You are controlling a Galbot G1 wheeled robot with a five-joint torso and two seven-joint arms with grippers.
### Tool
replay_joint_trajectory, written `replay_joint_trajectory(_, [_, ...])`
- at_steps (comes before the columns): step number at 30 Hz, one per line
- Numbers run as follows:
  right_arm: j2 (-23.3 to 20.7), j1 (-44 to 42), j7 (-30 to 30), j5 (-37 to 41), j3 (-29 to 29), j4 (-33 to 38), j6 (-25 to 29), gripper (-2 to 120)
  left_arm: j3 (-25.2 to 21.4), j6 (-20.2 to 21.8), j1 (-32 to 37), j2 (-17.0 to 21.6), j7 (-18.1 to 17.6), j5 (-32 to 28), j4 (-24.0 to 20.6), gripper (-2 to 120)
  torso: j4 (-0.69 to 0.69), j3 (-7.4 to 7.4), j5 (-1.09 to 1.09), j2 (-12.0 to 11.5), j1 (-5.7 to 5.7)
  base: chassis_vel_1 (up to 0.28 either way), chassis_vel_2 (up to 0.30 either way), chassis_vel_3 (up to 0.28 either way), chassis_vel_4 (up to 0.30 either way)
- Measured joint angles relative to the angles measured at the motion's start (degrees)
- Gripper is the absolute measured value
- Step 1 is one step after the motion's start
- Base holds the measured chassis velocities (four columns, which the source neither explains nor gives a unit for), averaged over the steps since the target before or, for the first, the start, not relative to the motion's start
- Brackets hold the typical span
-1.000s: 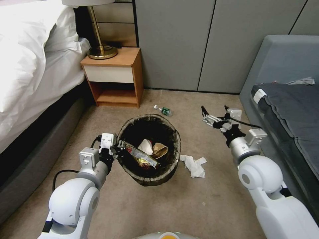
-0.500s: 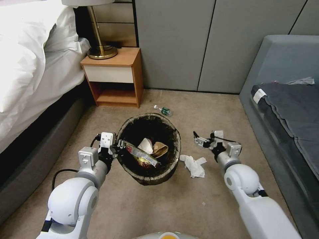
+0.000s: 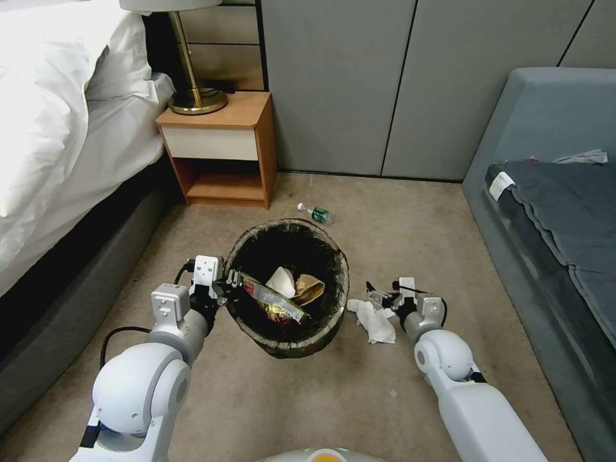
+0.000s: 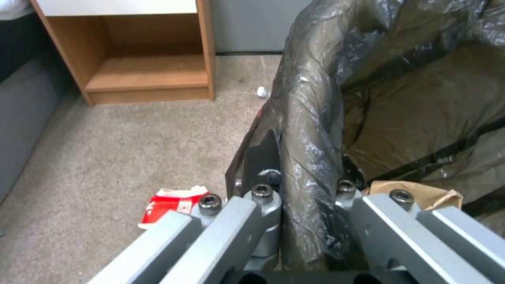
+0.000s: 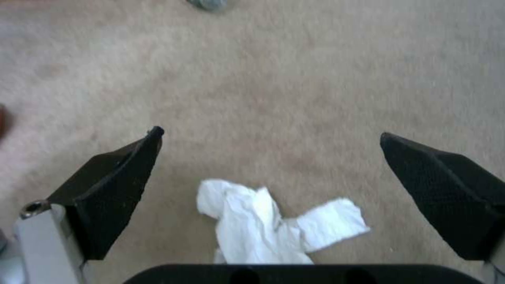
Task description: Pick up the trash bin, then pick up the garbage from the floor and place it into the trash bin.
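So the left tool [image 3: 229,282] is pinching the rim of the trash bin [image 3: 333,269], and in the left wrist view you can see its fingers [image 4: 263,197] pressed together on the folded-over dark bag liner [image 4: 310,130], one on the outside and one on the inside of the wall. The bin sits roughly in the middle of the carpet [image 3: 398,224], a bit in front of the wooden nightstand [image 3: 221,151], between the bed [image 3: 58,141] and the grey sofa [image 3: 552,212]. Inside it there's already a crumpled brown paper bag [image 3: 309,290], something white next to it, and a shiny snack wrapper [image 3: 273,300] lying across the near-left side and reaching up to the rim. The right tool [image 3: 377,298] is down low near the floor just right of the bin, fingers spread wide, right at the far edge of a white tissue [image 3: 375,321] that lies on the carpet beside the bin. From the right wrist view the tissue [image 5: 274,225] sits between the two black pads [image 5: 113,189] but closer to the palm, and I honestly can't tell if the tips are touching the carpet or hovering just above it. A small green-labelled bottle [image 3: 317,213] lies on its side beyond the bin, toward the wall. The left wrist view also shows a red-and-white carton [image 4: 171,202] on the carpet just outside the bin.
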Motion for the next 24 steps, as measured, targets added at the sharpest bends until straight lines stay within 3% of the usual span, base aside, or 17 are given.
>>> replay_joint_trajectory(24, [5.0, 3.4, -0.4, -9.1, -0.5, -14.1, 3.9, 100, 0.5, 0.0, -0.3, -0.2, -0.1, 0.3, 0.4, 2, 0.00, 0.00, -0.01, 0.0, 0.00, 0.000, 0.000, 0.000, 0.000])
